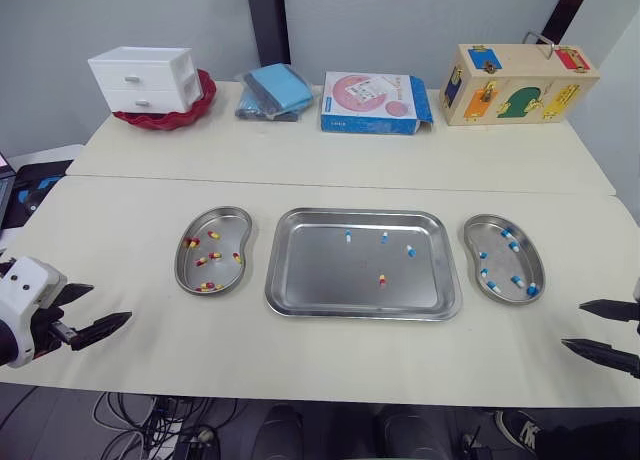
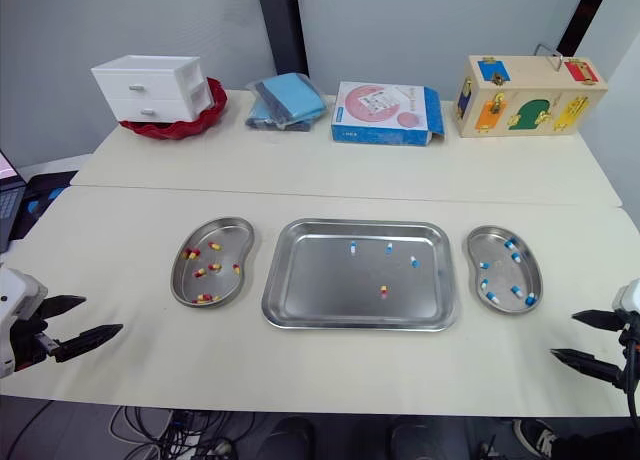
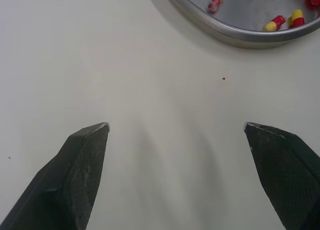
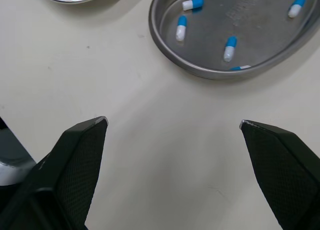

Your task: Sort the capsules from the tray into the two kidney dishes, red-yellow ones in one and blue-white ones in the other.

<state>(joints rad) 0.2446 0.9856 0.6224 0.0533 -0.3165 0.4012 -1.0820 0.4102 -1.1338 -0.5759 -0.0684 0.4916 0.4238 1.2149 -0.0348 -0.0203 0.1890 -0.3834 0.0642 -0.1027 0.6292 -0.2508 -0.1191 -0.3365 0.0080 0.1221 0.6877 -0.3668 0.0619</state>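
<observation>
A steel tray (image 1: 300,280) lies mid-table holding three blue-white capsules (image 1: 348,236) and one red-yellow capsule (image 1: 382,279). To its left, a kidney dish (image 1: 186,268) holds several red-yellow capsules (image 3: 275,23). The right kidney dish (image 1: 474,232) holds several blue-white capsules (image 4: 181,28). My left gripper (image 1: 92,308) hovers open near the table's front-left edge, empty. At the front right my right gripper (image 1: 600,328) is open and empty, just short of the right dish.
Along the back of the table stand a white drawer unit (image 1: 145,78) on a red bowl (image 1: 200,105), a blue cloth bundle (image 1: 275,90), a blue-pink box (image 1: 375,102) and a wooden latch box (image 1: 515,83). A seam (image 1: 330,183) runs between two table tops.
</observation>
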